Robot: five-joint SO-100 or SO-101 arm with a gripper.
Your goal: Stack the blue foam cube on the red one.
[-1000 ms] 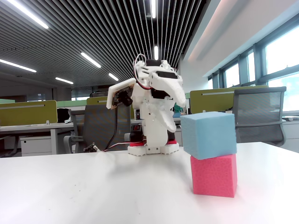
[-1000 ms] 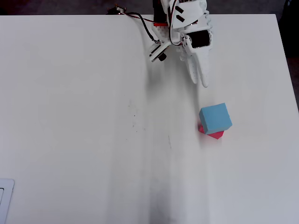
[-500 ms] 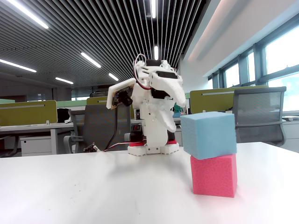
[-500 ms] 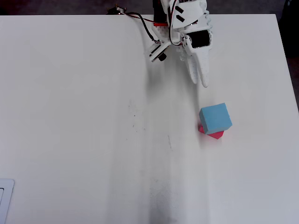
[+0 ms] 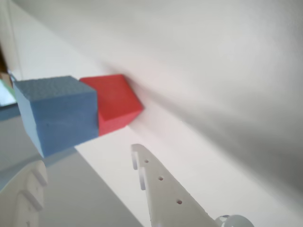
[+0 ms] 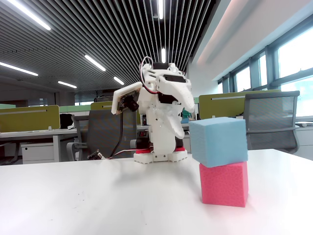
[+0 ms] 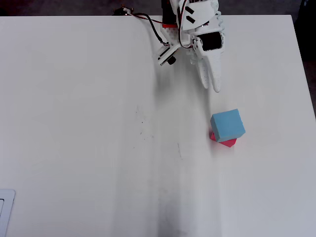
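Table (image 7: 74,123) carries everything I see: my arm (image 6: 159,117) folded back near its base, then the blue foam cube (image 7: 227,124) sitting on the red one (image 6: 224,183), slightly offset. Fingers (image 7: 211,81) hold nothing, well apart from the stack; I cannot tell how wide they stand. Foam looks light and squashy, so I'd grip opposite flat faces gently

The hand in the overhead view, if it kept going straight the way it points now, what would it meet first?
Probably the light blue foam cube stacked on the pinkish-red foam cube. The hand points roughly toward them across bare white table, though its height is unclear.
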